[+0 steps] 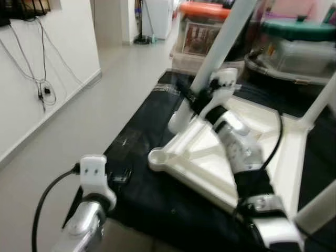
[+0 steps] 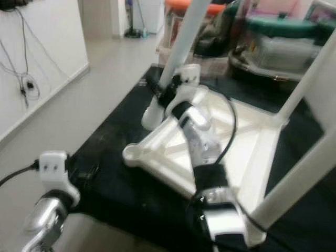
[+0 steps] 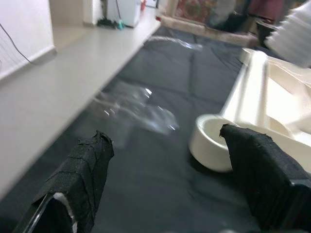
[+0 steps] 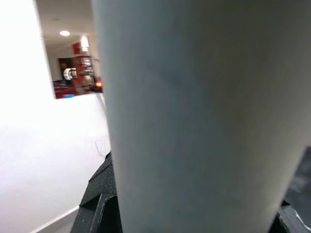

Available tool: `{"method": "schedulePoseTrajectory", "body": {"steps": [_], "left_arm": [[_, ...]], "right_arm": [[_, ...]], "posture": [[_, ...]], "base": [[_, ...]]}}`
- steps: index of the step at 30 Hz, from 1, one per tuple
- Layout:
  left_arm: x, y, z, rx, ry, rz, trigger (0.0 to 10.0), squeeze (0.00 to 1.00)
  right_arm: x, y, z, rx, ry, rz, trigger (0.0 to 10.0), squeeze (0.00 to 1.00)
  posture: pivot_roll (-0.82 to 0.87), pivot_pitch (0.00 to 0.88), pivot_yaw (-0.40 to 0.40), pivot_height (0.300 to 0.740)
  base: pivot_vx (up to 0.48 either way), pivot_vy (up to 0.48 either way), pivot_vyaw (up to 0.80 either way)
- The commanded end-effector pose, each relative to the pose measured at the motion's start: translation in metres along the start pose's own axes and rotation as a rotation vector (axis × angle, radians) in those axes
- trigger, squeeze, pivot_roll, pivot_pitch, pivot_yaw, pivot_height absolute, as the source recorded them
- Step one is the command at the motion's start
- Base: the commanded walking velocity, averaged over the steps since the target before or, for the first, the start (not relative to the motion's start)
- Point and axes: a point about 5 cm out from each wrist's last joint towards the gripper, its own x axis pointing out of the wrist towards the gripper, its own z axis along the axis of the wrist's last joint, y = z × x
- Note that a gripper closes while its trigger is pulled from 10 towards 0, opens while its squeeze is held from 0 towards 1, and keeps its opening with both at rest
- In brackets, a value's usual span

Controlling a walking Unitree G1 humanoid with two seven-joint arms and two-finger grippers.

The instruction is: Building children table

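Nearest you, low on the left, your left gripper [image 3: 160, 189] hangs with fingers spread wide over the black mat [image 1: 142, 194], just short of the empty round socket [image 1: 156, 156] on the upturned white tabletop [image 1: 210, 157]. Farther in, your right gripper [image 1: 193, 97] clamps a white leg [image 1: 223, 39] at the tabletop's corner. Beyond stand storage bins [image 1: 294, 47].

Head eyes look down, sharing table frame [image 1: 210, 157]
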Motion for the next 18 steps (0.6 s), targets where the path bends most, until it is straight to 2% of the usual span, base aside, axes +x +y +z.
{"method": "schedulePoseTrajectory", "body": {"steps": [1, 12, 18], "left_arm": [[-0.002, -0.001, 0.002, -0.002, -0.009, -0.007, 10.0, 0.0], [-0.008, -0.006, -0.003, 0.011, 0.013, -0.019, 10.0, 0.0], [-0.01, -0.01, -0.005, -0.001, 0.019, -0.023, 10.0, 0.0]], "right_arm": [[0.003, 0.001, 0.001, -0.008, 0.0, 0.009, 10.0, 0.0], [0.009, -0.008, 0.005, -0.033, -0.006, -0.006, 10.0, 0.0], [0.008, -0.02, 0.008, -0.057, -0.012, -0.055, 10.0, 0.0]], "posture": [[0.08, 0.058, -0.11, 0.74], [0.08, 0.065, -0.114, 0.74], [0.08, 0.068, -0.116, 0.74]], "base": [[0.0, 0.0, 0.0], [0.0, 0.044, 0.0], [0.0, 0.0, 0.0]]}}
